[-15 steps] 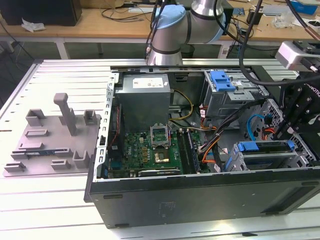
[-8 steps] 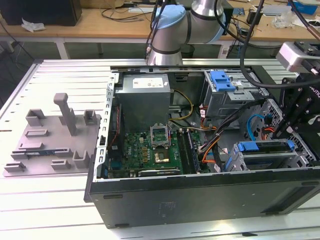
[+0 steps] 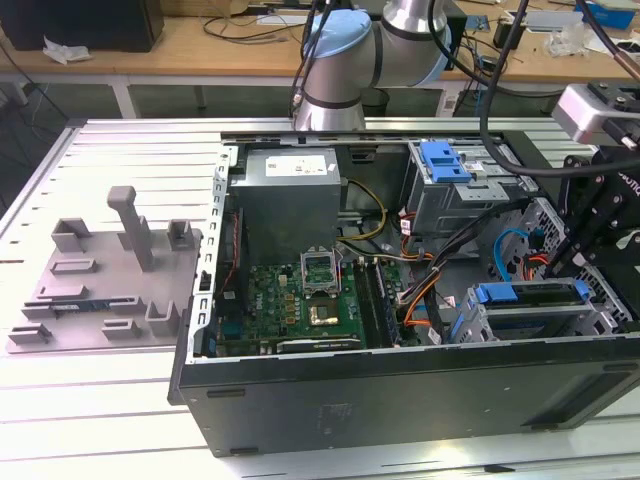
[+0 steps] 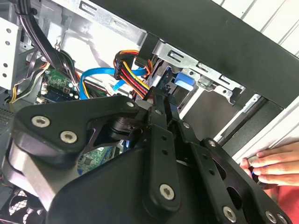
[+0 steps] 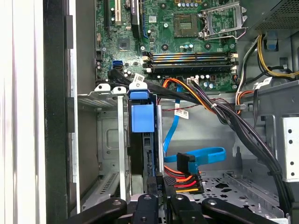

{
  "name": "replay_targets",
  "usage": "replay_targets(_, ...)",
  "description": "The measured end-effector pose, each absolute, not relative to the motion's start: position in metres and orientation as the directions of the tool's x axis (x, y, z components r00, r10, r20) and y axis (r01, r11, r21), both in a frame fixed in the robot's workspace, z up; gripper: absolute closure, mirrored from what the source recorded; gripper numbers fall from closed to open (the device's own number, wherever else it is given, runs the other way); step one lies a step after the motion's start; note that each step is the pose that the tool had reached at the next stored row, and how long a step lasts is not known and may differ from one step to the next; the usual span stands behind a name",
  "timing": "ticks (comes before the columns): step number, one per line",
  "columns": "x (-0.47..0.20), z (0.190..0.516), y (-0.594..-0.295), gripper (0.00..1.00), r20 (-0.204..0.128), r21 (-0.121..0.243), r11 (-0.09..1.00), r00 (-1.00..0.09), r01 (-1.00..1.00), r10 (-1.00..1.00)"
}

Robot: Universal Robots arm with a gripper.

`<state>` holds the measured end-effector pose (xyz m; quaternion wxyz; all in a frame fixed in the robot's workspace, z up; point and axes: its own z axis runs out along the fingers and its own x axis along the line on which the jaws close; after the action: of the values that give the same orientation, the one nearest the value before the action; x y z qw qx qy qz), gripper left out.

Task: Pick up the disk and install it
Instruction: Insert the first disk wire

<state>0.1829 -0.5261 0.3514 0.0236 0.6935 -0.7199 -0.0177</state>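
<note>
The disk (image 3: 530, 297) stands on edge in the metal drive cage (image 3: 500, 325) at the near right of the open computer case, its blue caddy rim showing along the top. In the first wrist view the disk's (image 5: 141, 116) blue caddy tab sits in the cage slot (image 5: 107, 135). My gripper (image 3: 580, 262) reaches in from the exterior view's right. Its black fingers are drawn close together on the disk's end in both wrist views, gripper (image 5: 158, 198) and gripper (image 4: 161, 99), with the blue caddy (image 4: 183, 80) just past the tips.
A blue bracket (image 3: 445, 160) tops the far drive cage. Blue data cable (image 5: 196, 156) and orange-red power wires (image 5: 182, 179) run beside the disk. A person's hand (image 4: 273, 164) rests at the table edge. A grey fixture (image 3: 110, 280) lies left of the case on the table.
</note>
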Motion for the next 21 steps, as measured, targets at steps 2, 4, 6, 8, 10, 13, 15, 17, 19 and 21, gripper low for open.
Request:
replay_targets(2,0.1825,0.3514,-0.5262,0.83,0.009,0.058,0.042,-0.042,-0.997,-0.999)
replay_targets(4,0.1817,0.3512,-0.5264,0.83,0.009,0.056,0.045,-0.044,-0.997,-0.999)
replay_targets(6,0.1811,0.3508,-0.5265,0.83,0.009,0.052,0.046,-0.046,-0.998,-0.999)
replay_targets(8,0.1801,0.3507,-0.5265,0.83,0.009,0.043,0.047,-0.047,-0.998,-0.999)
replay_targets(10,0.1784,0.3506,-0.5265,0.83,0.008,0.032,0.049,-0.049,-0.998,-0.999)
replay_targets(13,0.1743,0.3506,-0.5269,0.83,0.008,0.029,0.052,-0.052,-0.998,-0.999)
replay_targets(15,0.1741,0.3506,-0.5275,0.83,0.008,0.029,0.052,-0.052,-0.998,-0.999)
replay_targets(17,0.174,0.3506,-0.5278,0.83,0.008,0.029,0.052,-0.052,-0.998,-0.999)
replay_targets(19,0.174,0.3506,-0.5283,0.83,0.008,0.029,0.052,-0.052,-0.998,-0.999)
replay_targets(21,0.174,0.3506,-0.5292,0.83,0.008,0.029,0.052,-0.052,-0.998,-0.999)
